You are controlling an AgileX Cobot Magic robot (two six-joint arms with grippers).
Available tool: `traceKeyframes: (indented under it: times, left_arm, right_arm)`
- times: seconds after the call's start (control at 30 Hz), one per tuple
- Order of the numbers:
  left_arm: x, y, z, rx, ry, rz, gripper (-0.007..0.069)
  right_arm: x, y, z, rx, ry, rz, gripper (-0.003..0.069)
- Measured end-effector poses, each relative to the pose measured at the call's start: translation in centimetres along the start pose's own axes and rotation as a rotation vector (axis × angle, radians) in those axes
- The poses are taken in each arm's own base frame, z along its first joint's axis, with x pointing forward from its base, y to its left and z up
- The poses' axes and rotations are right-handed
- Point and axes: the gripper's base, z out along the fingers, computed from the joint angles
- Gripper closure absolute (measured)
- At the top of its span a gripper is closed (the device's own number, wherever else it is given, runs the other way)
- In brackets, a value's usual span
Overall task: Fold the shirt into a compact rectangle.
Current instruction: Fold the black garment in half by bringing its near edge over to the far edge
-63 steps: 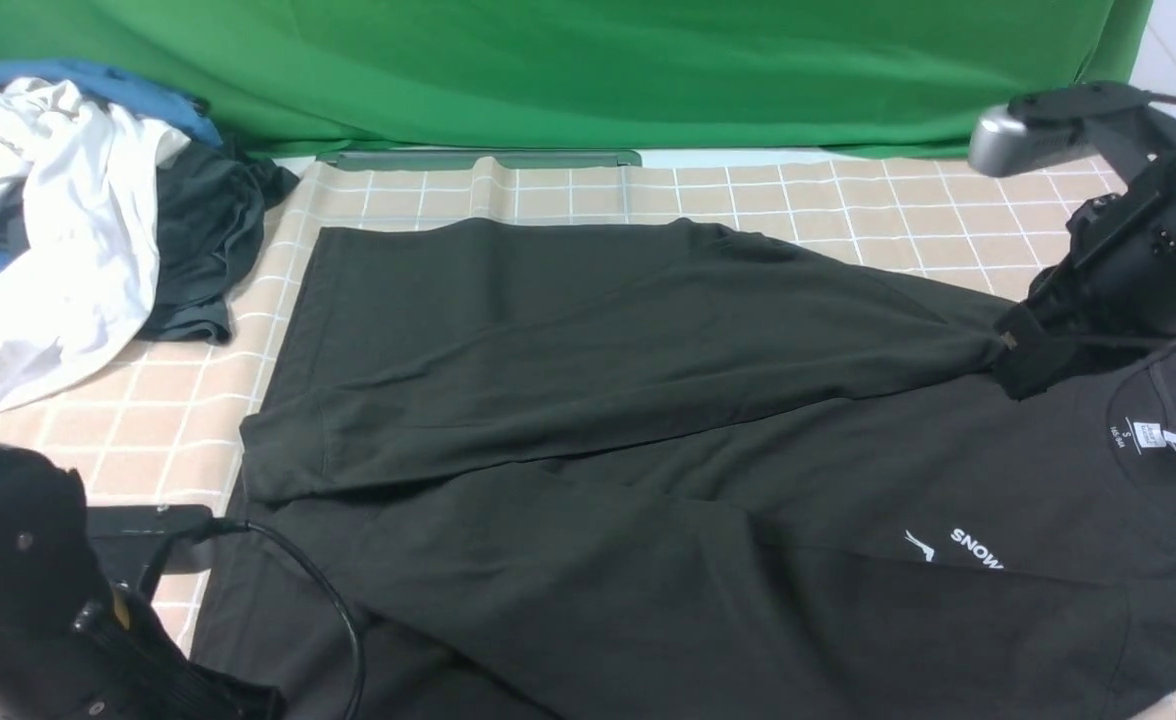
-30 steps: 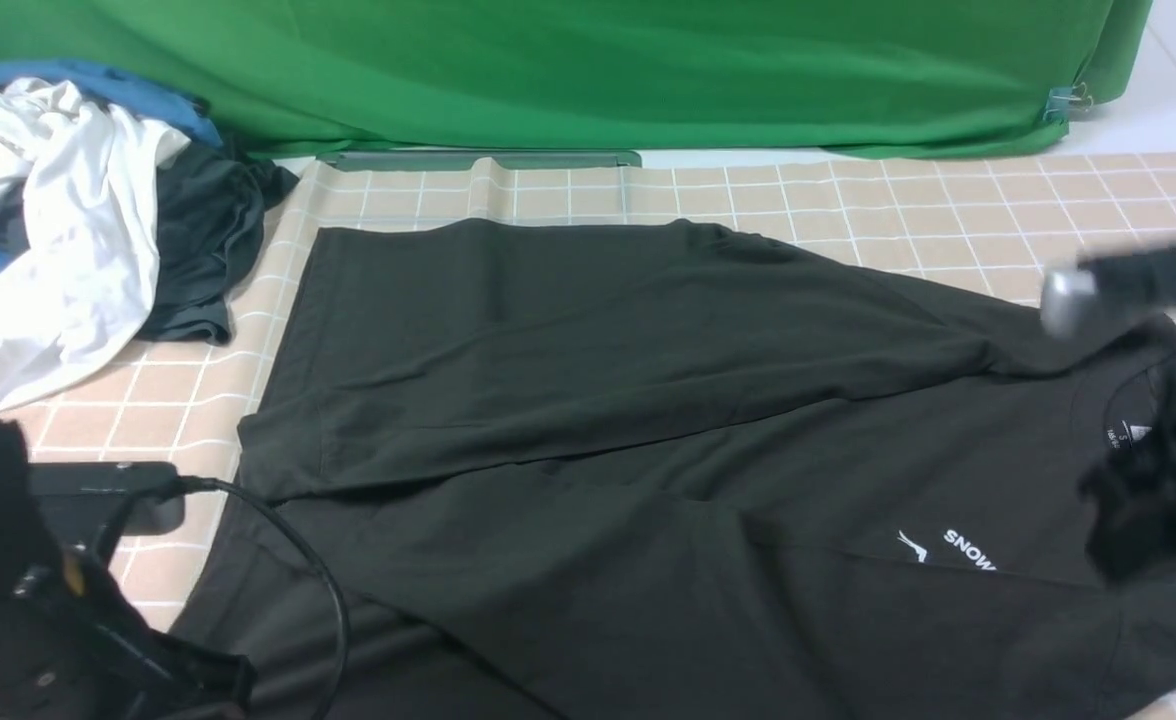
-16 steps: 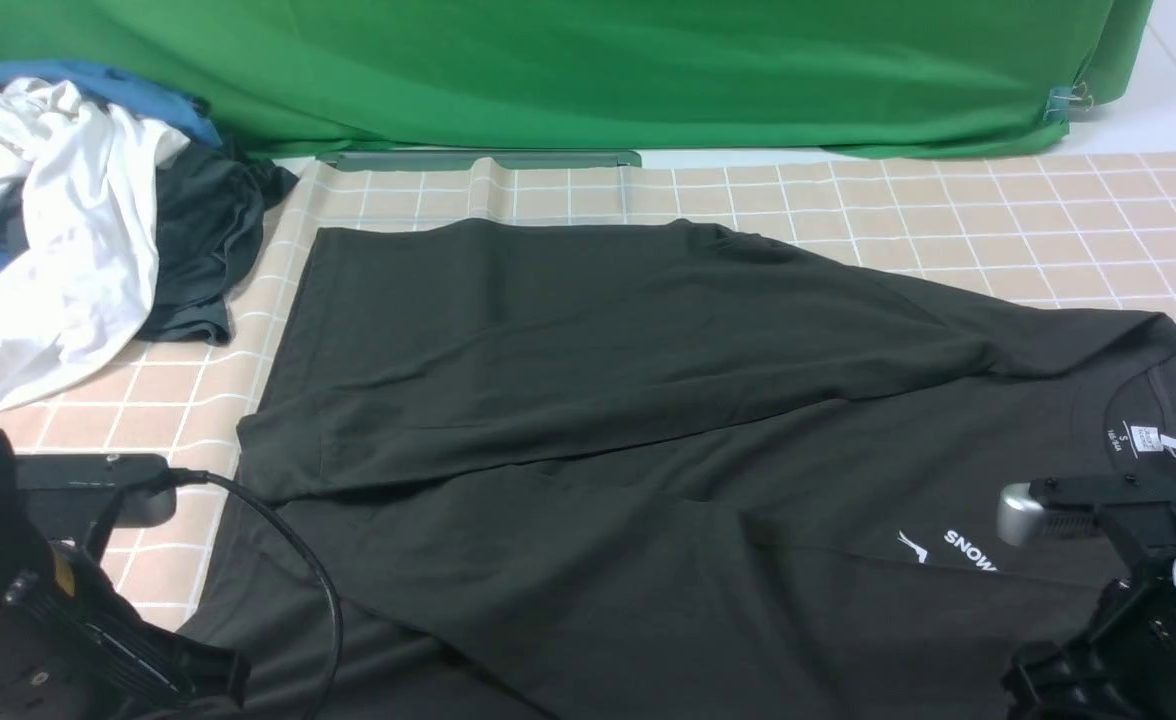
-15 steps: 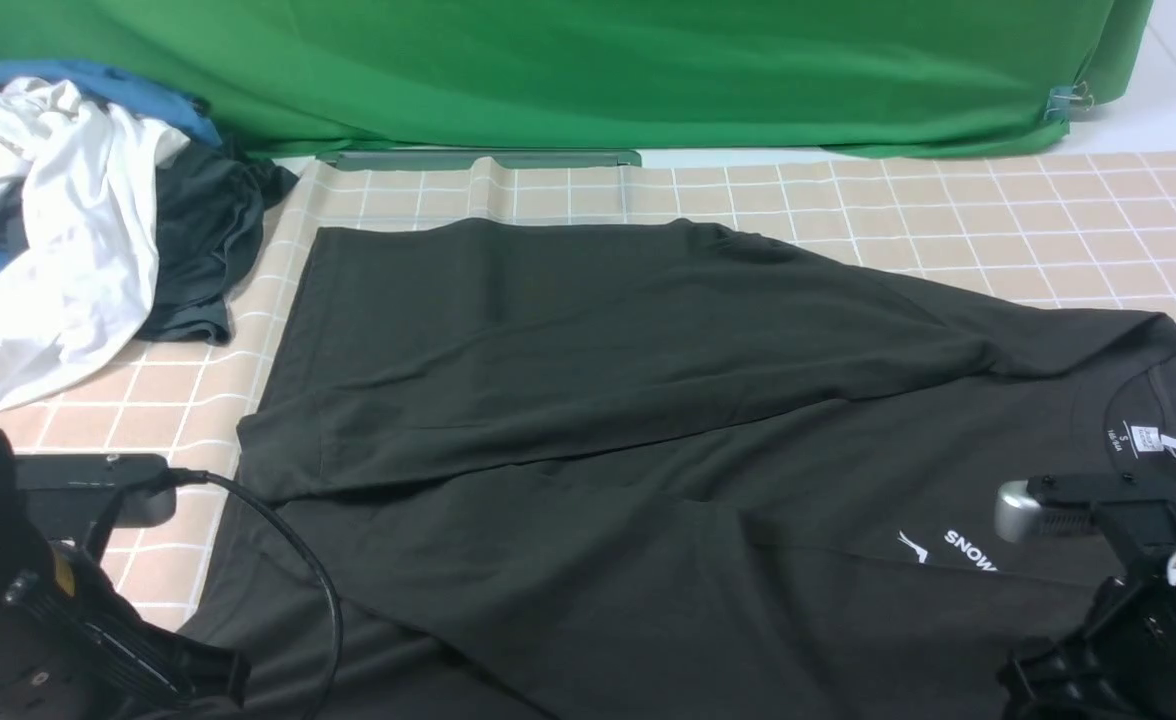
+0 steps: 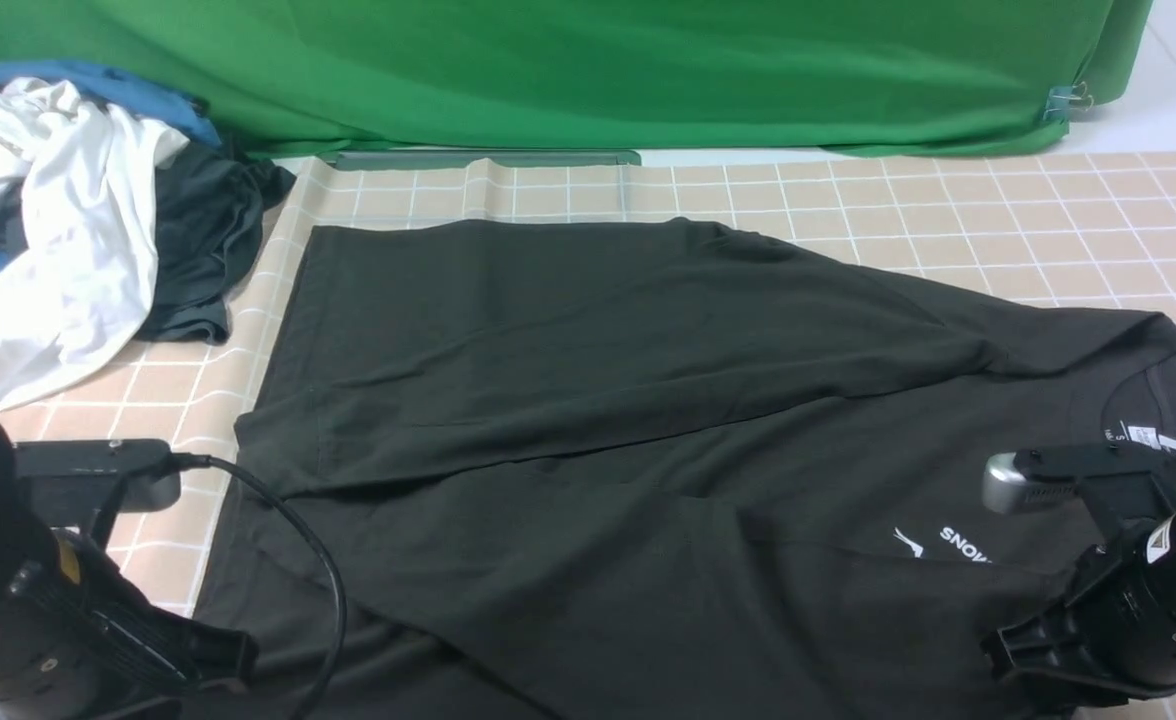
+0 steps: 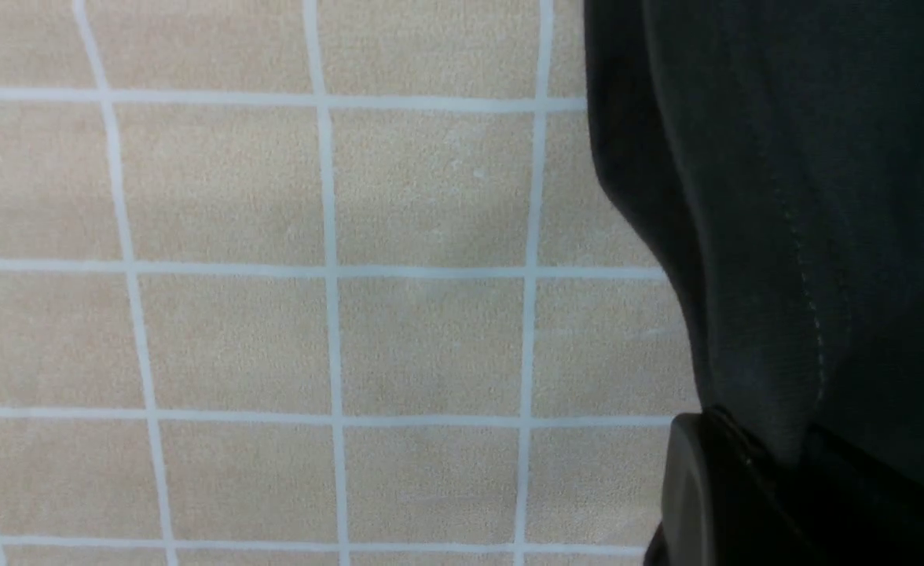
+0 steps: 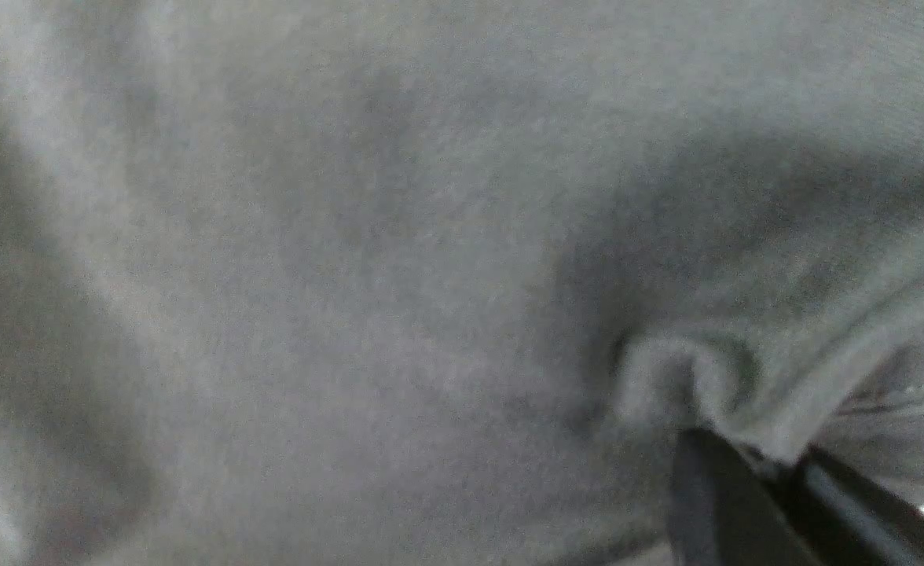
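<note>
You are looking at the black T-shirt point(image 5: 598, 400) lying spread across the middle of the checked table cover point(image 5: 948, 210). One long side of it is lying folded over toward the cover's near edge. Its white chest print point(image 5: 948, 545) and neck label point(image 5: 1148, 438) are facing up toward the cover's right side. Your left gripper point(image 6: 796, 460) is clamping the shirt's stitched hem at the cover's near left corner, jaws closed on the cloth. Your right gripper point(image 7: 776, 464) is pinching a bunched fold of the shirt's edge at the cover's near right corner. A white garment point(image 5: 58, 230), a dark grey garment point(image 5: 198, 240) and a blue garment point(image 5: 98, 85) are lying heaped at the cover's far left corner.
</note>
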Motion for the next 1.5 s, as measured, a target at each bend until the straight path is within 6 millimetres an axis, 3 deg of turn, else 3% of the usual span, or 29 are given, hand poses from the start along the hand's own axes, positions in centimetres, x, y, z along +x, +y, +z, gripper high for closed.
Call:
traceKeyframes:
  times: [0.2, 0.37, 0.5, 0.67, 0.7, 0.87, 0.9, 0.93, 1.0, 1.1, 1.17, 1.33, 1.4, 1.5]
  left_arm:
    - [-1.6, -0.4, -2.6, 0.02, -0.082, -0.001, 0.0592]
    - [-3.7, -0.9, -5.3, 0.043, -0.172, -0.02, 0.0592]
    - [-7.4, -0.4, -6.9, 0.055, -0.226, -0.087, 0.0592]
    - [-12.3, 0.0, -7.5, 0.073, -0.268, -0.13, 0.0592]
    - [-13.0, 0.1, -7.4, 0.072, -0.274, -0.133, 0.0592]
    - [-20.0, 0.5, -5.8, 0.072, -0.293, -0.157, 0.0592]
    - [-20.2, 0.5, -5.7, 0.072, -0.293, -0.158, 0.0592]
    - [-22.3, 0.7, -4.5, 0.068, -0.286, -0.164, 0.0592]
    - [-24.5, 0.9, -3.4, 0.067, -0.287, -0.175, 0.0592]
    - [-26.9, 1.4, -2.0, 0.069, -0.29, -0.19, 0.0592]
    - [-28.3, 1.7, -0.8, 0.067, -0.284, -0.198, 0.0592]
    - [-30.5, 2.1, 0.9, 0.062, -0.294, -0.184, 0.0592]
    - [-30.9, 2.1, 1.2, 0.061, -0.294, -0.181, 0.0592]
    - [-31.2, 2.1, 1.5, 0.06, -0.297, -0.18, 0.0592]
  right_arm:
    - [-0.5, 0.4, -1.9, -0.005, -0.006, -0.058, 0.0592]
    - [-1.5, 0.4, -5.3, 0.042, -0.066, -0.108, 0.0592]
    - [-4.2, 0.6, -8.7, 0.063, -0.139, -0.114, 0.0592]
    - [-8.3, -1.2, -10.4, 0.081, -0.195, -0.046, 0.0592]
    - [-8.7, -1.4, -10.5, 0.083, -0.198, -0.041, 0.0592]
    - [-15.3, -3.5, -9.5, 0.098, -0.213, -0.002, 0.0592]
    - [-15.4, -3.4, -9.8, 0.098, -0.223, -0.004, 0.0592]
    - [-17.6, -3.7, -8.5, 0.098, -0.215, -0.005, 0.0592]
    - [-19.9, -4.0, -7.3, 0.099, -0.22, -0.009, 0.0592]
    - [-23.1, -4.4, -5.5, 0.099, -0.236, -0.012, 0.0578]
    - [-24.7, -4.7, -4.1, 0.101, -0.238, -0.016, 0.0518]
    - [-26.6, -4.6, -4.4, 0.107, -0.231, -0.028, 0.0239]
    - [-26.5, -3.8, -5.0, 0.101, -0.204, -0.053, 0.0183]
    - [-25.9, -1.2, -4.9, 0.067, -0.147, -0.186, 0.0168]
